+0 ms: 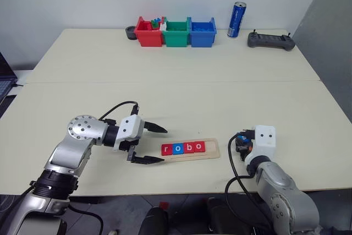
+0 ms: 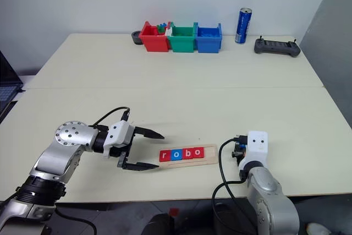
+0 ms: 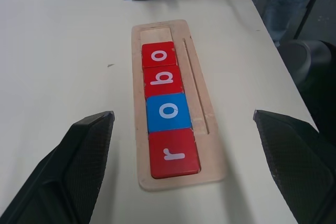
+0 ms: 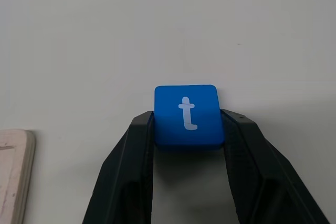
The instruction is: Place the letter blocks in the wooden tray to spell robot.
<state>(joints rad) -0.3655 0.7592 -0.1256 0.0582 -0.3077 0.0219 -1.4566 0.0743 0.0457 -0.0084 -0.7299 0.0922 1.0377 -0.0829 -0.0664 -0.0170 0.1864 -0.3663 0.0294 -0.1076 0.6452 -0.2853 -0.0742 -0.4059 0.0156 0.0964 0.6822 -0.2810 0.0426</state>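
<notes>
The wooden tray (image 1: 214, 148) lies near the table's front edge, in front of me. In it sit letter blocks in a row: a red r (image 3: 174, 152), a blue o (image 3: 168, 112), a red b (image 3: 163, 78) and a red o (image 3: 158, 55). The slot past the last o (image 3: 156, 34) is bare wood. My left gripper (image 1: 160, 145) stands open at the tray's r end, a finger on either side. My right gripper (image 4: 188, 125) is shut on a blue t block (image 4: 187, 113), just above the table to the right of the tray.
Red (image 1: 146, 33), green (image 1: 176, 33) and blue (image 1: 202, 32) plastic bins stand in a row at the table's far edge. Right of them are a blue can (image 1: 237, 19) and a dark controller (image 1: 270, 41). A laptop (image 1: 4, 78) shows at the left edge.
</notes>
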